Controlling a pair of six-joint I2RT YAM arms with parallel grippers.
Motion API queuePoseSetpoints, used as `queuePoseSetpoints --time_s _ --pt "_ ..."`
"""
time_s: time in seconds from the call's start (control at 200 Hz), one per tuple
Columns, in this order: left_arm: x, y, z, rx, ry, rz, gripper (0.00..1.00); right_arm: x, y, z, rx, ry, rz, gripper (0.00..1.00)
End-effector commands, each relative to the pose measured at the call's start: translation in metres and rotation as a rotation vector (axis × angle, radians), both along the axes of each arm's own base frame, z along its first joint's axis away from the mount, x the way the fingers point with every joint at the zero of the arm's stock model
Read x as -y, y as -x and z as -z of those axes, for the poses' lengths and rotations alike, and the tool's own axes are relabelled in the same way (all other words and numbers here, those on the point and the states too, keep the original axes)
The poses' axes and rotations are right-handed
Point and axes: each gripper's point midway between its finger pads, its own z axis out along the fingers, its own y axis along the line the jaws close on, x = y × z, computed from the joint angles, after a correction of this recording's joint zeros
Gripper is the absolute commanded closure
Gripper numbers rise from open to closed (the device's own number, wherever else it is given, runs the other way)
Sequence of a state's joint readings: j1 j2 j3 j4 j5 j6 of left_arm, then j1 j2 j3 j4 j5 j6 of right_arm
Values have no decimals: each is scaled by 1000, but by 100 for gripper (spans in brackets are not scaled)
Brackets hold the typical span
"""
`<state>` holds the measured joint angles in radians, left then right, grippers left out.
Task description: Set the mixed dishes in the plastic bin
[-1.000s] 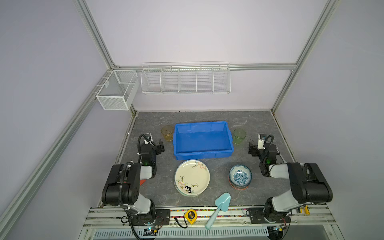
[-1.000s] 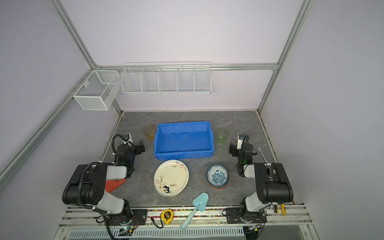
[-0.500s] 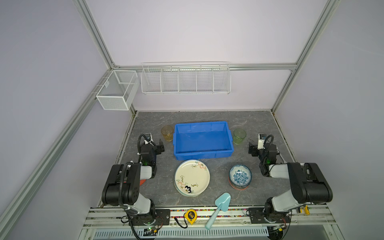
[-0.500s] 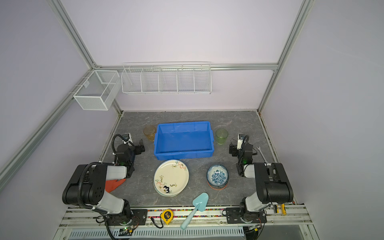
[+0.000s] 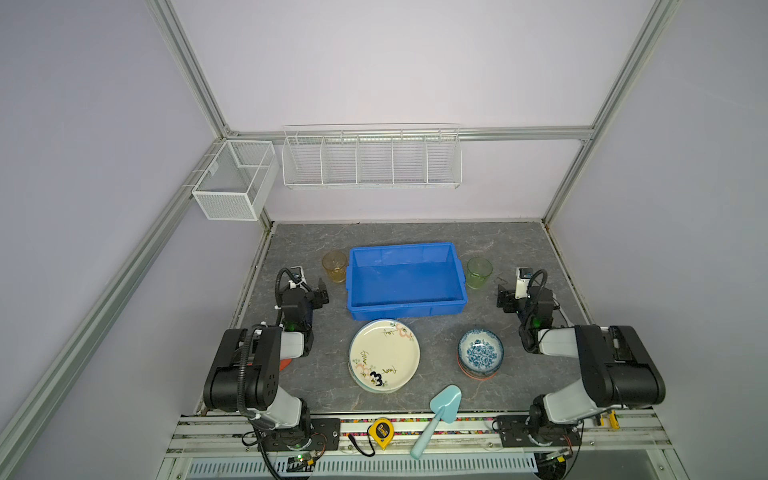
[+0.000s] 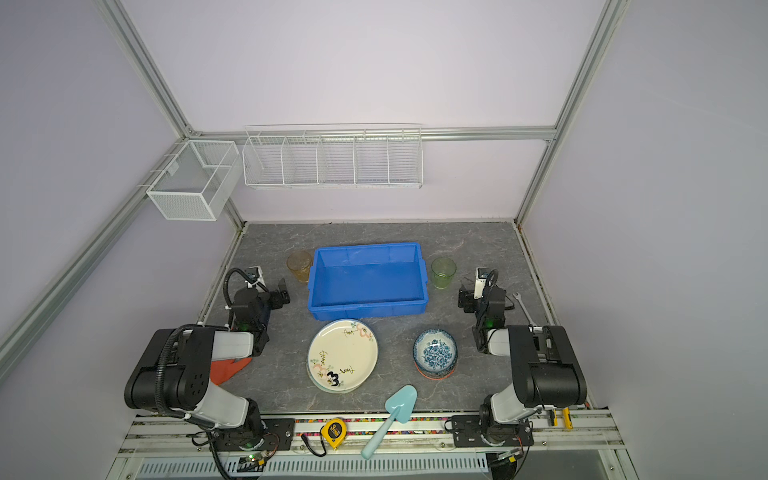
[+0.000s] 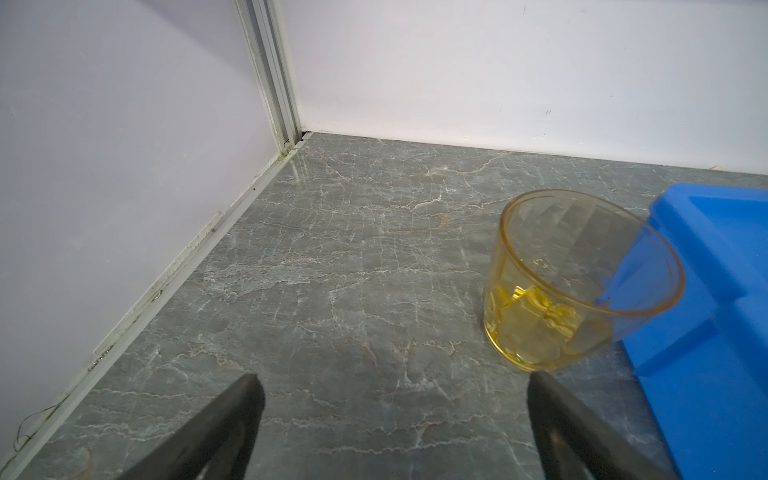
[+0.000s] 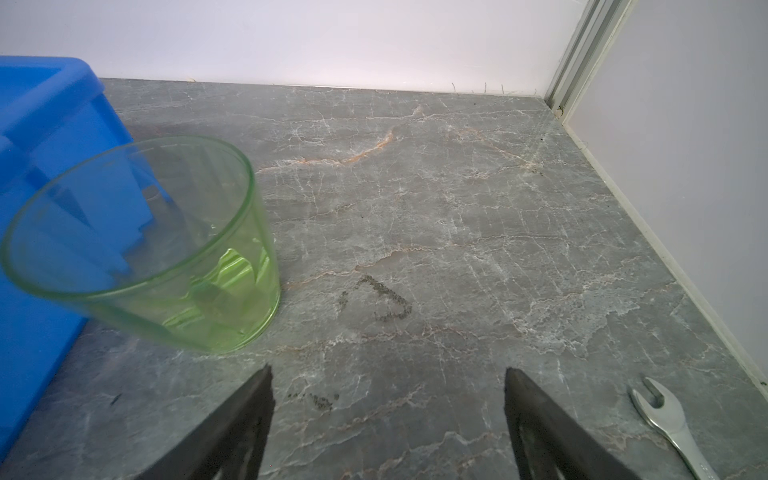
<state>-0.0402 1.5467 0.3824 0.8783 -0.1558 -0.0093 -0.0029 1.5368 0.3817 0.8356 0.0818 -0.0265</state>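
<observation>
L gripper (image 7: 395, 390) wide open: both my dark fingers (image 7: 232, 419) spread far apart, tips level w/ each other, pointing fwd & a bit down. L wrist (image 5: 296, 308) sits right behind the fingers, w/ a black cable looped over it. L arm (image 5: 249, 365) is folded tight behind that, its big elbow joint well back from the tips. R gripper (image 8: 388, 382) is the same: fingers (image 8: 245, 415) parted wide, tips even, angled fwd & down. R wrist (image 5: 538, 309) is just behind them and R arm (image 5: 615, 370) folded back, approx. mirror of the L. Both sets of tips face the same way, well apart from each other.
</observation>
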Motion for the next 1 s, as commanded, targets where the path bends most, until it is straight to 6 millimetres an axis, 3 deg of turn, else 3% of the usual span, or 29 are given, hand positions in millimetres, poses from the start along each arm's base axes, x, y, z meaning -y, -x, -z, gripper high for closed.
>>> queuePoseSetpoints --time_s 0.0,0.355,0.455,0.56,0.795,0.92,0.995 --pt "2 -5 -8 25 -6 11 1 0 -5 -11 33 9 -2 12" --pt "-10 -1 -11 47 3 -66 1 1 -4 -12 40 3 1 12" --pt "-17 5 -24 71 12 -110 1 15 -5 -20 19 -7 83 12" --pt "-20 3 -46 42 8 -130 1 9 -2 -34 -22 -25 49 12" --pt "-39 12 -123 -10 188 -312 1 -4 24 -84 -47 -141 17 12" --pt "-32 24 -145 -51 263 -301 1 -19 36 -116 -120 -172 -47 12" --pt "-23 29 -155 -50 295 -247 3 -13 45 -117 -241 -191 17 12"
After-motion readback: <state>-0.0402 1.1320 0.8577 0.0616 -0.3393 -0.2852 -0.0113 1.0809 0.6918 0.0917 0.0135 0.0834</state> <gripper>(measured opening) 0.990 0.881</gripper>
